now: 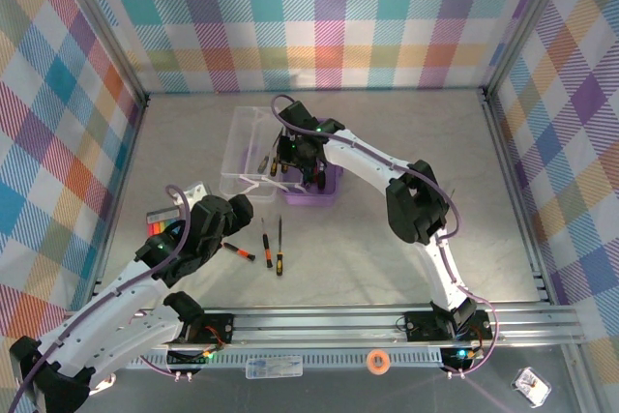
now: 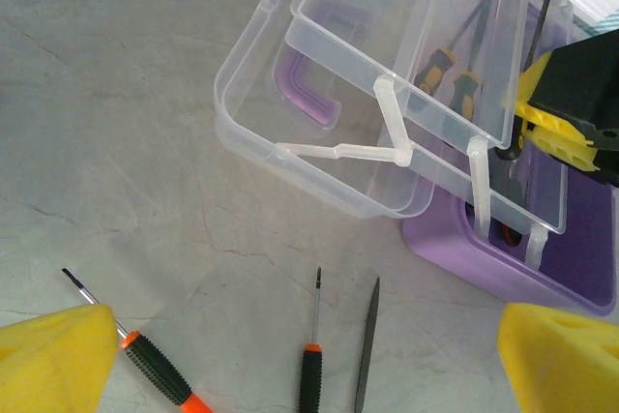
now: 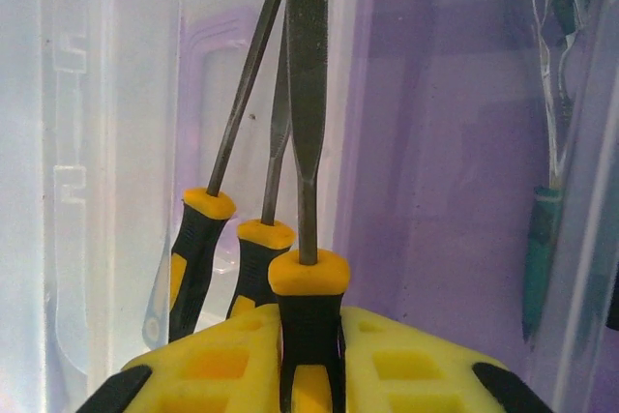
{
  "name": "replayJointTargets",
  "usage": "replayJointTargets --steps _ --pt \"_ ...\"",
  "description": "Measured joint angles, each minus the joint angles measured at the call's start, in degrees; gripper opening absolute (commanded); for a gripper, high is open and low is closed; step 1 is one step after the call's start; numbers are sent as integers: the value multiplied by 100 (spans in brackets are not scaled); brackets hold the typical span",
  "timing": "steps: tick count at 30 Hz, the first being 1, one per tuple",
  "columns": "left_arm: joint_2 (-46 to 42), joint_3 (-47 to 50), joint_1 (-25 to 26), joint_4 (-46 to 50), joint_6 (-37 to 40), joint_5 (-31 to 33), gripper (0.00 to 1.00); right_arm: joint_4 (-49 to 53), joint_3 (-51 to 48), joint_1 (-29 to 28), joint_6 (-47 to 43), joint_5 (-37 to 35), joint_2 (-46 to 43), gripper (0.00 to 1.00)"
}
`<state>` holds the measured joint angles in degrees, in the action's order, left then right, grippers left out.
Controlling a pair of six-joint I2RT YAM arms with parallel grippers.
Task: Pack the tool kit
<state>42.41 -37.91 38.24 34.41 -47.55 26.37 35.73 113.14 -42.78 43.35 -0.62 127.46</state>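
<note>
as right gripper (image 3: 309,326) pinches the file (image 3: 308,94), lilac case (image 3: 435,142) seemingly beneath

Grey marbled desk (image 1: 435,142): lilac case (image 1: 326,196), its clear lid (image 1: 242,142) folded open leftward, sits mid-desk; toward the near edge lie a black-and-orange screwdriver (image 1: 240,252), a second screwdriver (image 1: 266,244) and a thin file (image 1: 280,244), side by side.

There's a lilac case (image 2: 580,258) with a clear lid (image 2: 290,103), a black-and-orange screwdriver (image 2: 160,374), a black-and-yellow-handled file (image 3: 308,239), yellow finger pads (image 2: 58,365), a pale grey marbled table (image 2: 116,94) and pastel plaid walls (image 1: 329,16).
</note>
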Motion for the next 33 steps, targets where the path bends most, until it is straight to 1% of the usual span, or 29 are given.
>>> replayJointTargets --steps 3,5,11,18,21,26,30,33 --pt "0 0 0 0 42 2 100 42 57 0 79 4 46 23" --pt "-4 0 0 2 48 2 100 59 85 0 125 11 66 26" --pt "-55 0 0 20 72 -22 100 131 367 0 275 197 219 27" --pt "-133 -28 0 151 168 -15 100 166 356 -4 249 216 162 28" --pt "-136 -33 0 151 216 22 100 188 173 -24 166 92 -129 28" --pt "-105 -33 0 149 232 85 100 214 -326 -155 -74 -295 -949 30" --pt "37 -28 0 140 234 195 100 149 -1049 -455 -205 -721 -1681 31" --pt "146 42 0 66 210 291 100 160 -1574 -763 -229 -1027 -2011 33"
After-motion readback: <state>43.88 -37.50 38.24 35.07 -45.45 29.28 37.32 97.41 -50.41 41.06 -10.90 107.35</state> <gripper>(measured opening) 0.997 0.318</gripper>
